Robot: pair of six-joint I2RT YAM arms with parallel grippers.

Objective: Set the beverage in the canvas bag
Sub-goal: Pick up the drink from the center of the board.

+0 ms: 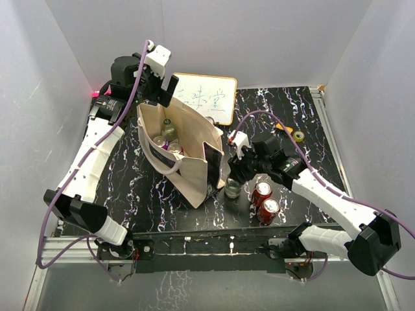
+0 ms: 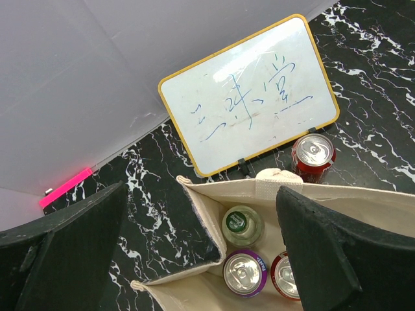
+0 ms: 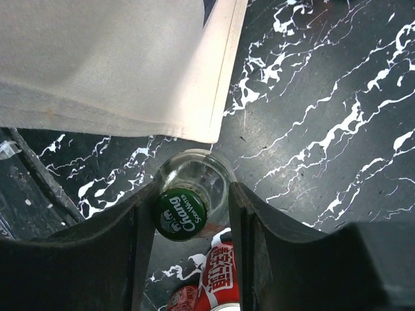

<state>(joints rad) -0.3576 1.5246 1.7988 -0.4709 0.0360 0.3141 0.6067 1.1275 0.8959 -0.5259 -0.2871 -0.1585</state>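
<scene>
The beige canvas bag (image 1: 185, 152) stands open left of centre; it also shows in the left wrist view (image 2: 207, 213) and the right wrist view (image 3: 110, 65). Inside it are a green-capped bottle (image 2: 242, 225), a purple can (image 2: 245, 272) and a red can (image 2: 285, 275). My left gripper (image 2: 201, 194) is open and empty, above the bag's far end (image 1: 165, 94). My right gripper (image 1: 235, 178) is part open around a clear glass bottle with a green cap (image 3: 181, 212), which stands on the table just right of the bag (image 1: 233, 190).
Two red cans (image 1: 262, 191) (image 1: 268, 210) stand right of the clear bottle; one shows under the gripper (image 3: 224, 278). Another red can (image 2: 313, 157) stands behind the bag by the yellow-framed whiteboard (image 1: 207, 97). A yellow tape roll (image 1: 298, 136) lies far right.
</scene>
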